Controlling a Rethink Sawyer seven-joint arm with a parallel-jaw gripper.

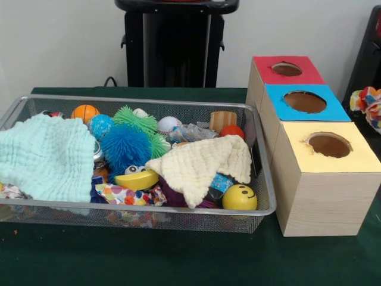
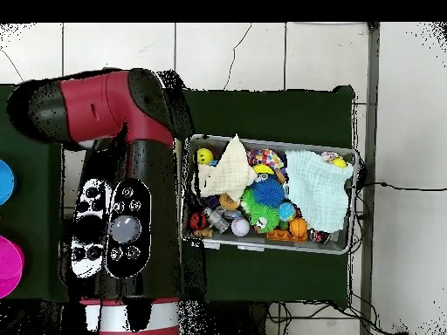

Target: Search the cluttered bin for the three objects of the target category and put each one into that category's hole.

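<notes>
I can see my robot's arm (image 2: 113,174) mostly from above. It is big, red and black, and it is reaching out over the table beside the bin. The fat red part sits at the top and bends round like an elbow. The long black part runs down from it, with round grey buttons on it. I cannot find the gripper in this view. From the front I see only the black stand (image 1: 176,42) and part of the arm at the right edge, but no gripper.

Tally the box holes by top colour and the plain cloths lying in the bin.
Red-topped hole: 1
Blue-topped hole: 1
Yellow-topped hole: 1
Mint-green cloth: 1
Cream cloth: 1
Total: 5
</notes>
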